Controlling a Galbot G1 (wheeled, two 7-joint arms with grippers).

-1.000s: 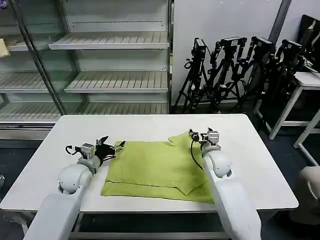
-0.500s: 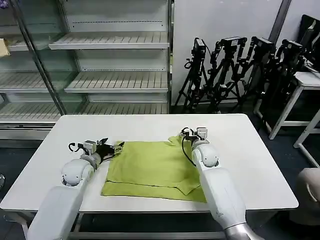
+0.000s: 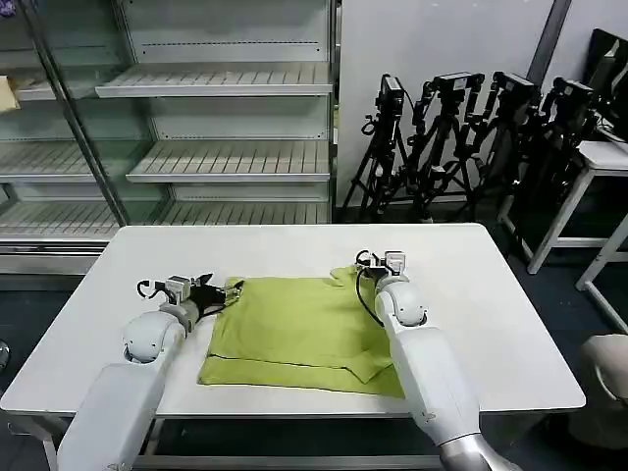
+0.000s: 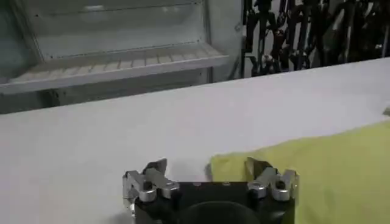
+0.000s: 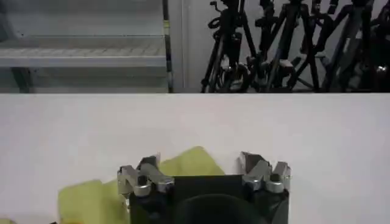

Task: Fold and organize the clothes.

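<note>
The clothes are one lime yellow-green T-shirt [image 3: 294, 329], partly folded, lying flat in the middle of the white table [image 3: 491, 304]. My left gripper [image 3: 222, 291] is open at the shirt's far left corner. In the left wrist view the left gripper [image 4: 206, 168] straddles that corner of the T-shirt [image 4: 323, 164], low over the table. My right gripper [image 3: 371, 263] is open at the shirt's far right corner. In the right wrist view a pointed tip of the T-shirt [image 5: 186, 165] lies between the fingers of the right gripper [image 5: 200, 163].
Bare table surface lies left, right and beyond the shirt. Metal shelving [image 3: 226, 157] stands behind the table. A row of black tripods [image 3: 471, 128] leans against the back right wall, with another white table [image 3: 599, 157] at the far right.
My right gripper has shifted left, onto the shirt's far right corner. The left gripper has stayed at the far left corner, with only a slight shift. Both remain open.
</note>
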